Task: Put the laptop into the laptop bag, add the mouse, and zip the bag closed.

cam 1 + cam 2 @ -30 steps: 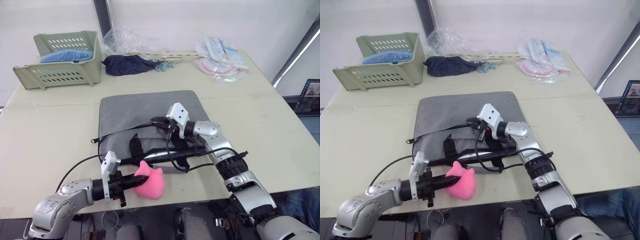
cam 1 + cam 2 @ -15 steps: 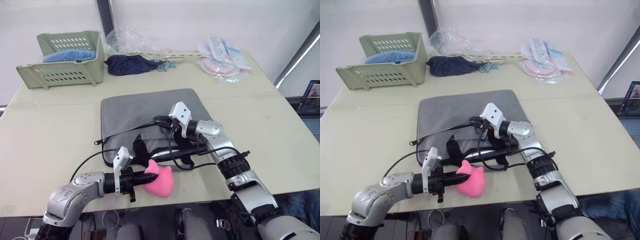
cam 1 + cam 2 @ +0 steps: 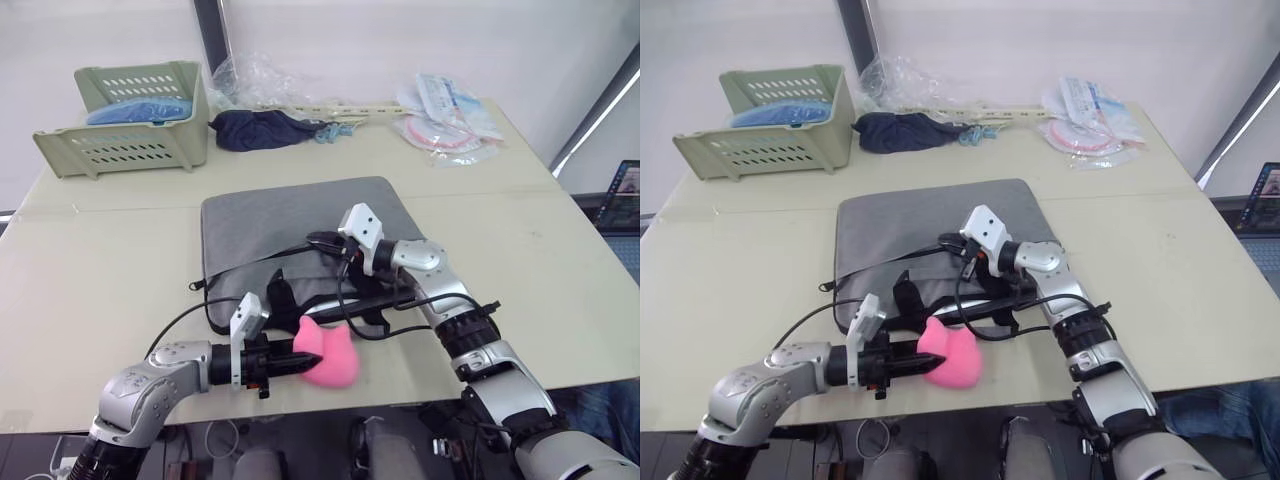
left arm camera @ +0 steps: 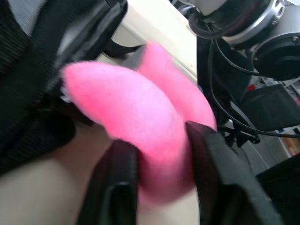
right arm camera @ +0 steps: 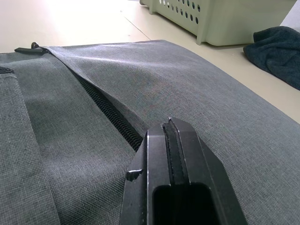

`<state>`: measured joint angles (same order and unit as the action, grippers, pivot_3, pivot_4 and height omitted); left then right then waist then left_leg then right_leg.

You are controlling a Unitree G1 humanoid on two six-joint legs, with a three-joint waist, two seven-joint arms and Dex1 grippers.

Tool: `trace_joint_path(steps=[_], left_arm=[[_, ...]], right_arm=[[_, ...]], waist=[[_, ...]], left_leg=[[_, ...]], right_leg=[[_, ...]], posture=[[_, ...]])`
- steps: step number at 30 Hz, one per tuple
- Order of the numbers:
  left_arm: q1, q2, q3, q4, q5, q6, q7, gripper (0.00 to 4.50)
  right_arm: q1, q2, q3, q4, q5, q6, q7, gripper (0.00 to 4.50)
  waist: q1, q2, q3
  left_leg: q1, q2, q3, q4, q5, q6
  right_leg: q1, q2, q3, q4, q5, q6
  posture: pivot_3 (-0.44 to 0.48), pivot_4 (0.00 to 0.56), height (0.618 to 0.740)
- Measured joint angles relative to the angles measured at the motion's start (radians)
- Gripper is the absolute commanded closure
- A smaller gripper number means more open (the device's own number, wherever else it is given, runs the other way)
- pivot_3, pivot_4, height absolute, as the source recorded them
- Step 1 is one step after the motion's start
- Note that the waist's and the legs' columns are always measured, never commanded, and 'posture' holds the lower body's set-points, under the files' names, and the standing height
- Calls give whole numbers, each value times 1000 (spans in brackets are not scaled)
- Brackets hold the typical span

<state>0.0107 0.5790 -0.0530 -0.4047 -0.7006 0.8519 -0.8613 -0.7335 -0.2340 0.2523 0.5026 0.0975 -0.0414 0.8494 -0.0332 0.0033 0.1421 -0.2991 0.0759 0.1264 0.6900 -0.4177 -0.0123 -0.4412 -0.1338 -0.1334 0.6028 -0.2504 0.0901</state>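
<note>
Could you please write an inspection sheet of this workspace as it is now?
Surface: pale table, bare near its left edge.
Job's things: grey laptop bag lies flat, zipper partly open; laptop and mouse: nothing seen.
Clutter: pink toy, green basket, dark cloth, plastic packets.
End effectors: left end effector grips the pink toy; right end effector shut, on the bag.
Cables: black cables across the bag's front edge.
Surroundings: white wall, a screen at right.

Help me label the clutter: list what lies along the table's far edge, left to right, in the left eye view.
Green basket → clear plastic bag → dark blue cloth → plastic-wrapped packets.
</note>
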Motion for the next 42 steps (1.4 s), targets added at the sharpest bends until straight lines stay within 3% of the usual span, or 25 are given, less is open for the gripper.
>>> trace_joint_path(steps=[3, 10, 17, 24, 31, 42], left_arm=[[71, 76, 59, -40, -28, 0, -37, 51], [186, 255, 337, -45, -96, -14, -146, 51], [36, 332, 445, 108, -106, -77, -210, 51], [-182, 339, 365, 213, -52, -154, -232, 51], [-368, 272, 226, 326, 28, -231, -257, 51], [-423, 247, 187, 382, 72, -275, -293, 51]], right_arm=[[0, 2, 0, 0, 0, 0, 0, 4500], [4, 9, -10, -4, 1, -1, 0, 4500], [73, 20, -64, -156, 76, 69, 1, 4500], [143, -15, -106, -442, 202, 304, 0, 4500], [204, -125, -159, -700, 309, 526, -3, 4500], [215, -150, -98, -665, 198, 466, -20, 4500]], waist=[[0, 0, 0], [3, 1, 1], [2, 2, 8], [3, 11, 19], [-1, -4, 34], [-6, -6, 35]], left_leg=[[0, 2, 0, -1, 0, 0], [0, 4, -2, -5, 0, 0], [-9, 1, -2, -7, 3, -8], [-36, -1, 6, -6, 4, -8], [-37, -3, 10, -9, 4, -8], [-35, -3, 14, -6, 4, -8]], right_leg=[[-2, 0, 0, 0, -1, -1], [-3, 1, -3, 0, -2, -6], [-8, 9, -7, -2, -2, -5], [-34, 12, -24, 1, -1, -4], [-37, 12, -36, -6, -1, -3], [-37, 12, -33, -2, 0, -3]], posture=[[0, 150, 740], [0, 150, 740], [0, 150, 740], [0, 150, 740], [0, 150, 740], [0, 150, 740]])
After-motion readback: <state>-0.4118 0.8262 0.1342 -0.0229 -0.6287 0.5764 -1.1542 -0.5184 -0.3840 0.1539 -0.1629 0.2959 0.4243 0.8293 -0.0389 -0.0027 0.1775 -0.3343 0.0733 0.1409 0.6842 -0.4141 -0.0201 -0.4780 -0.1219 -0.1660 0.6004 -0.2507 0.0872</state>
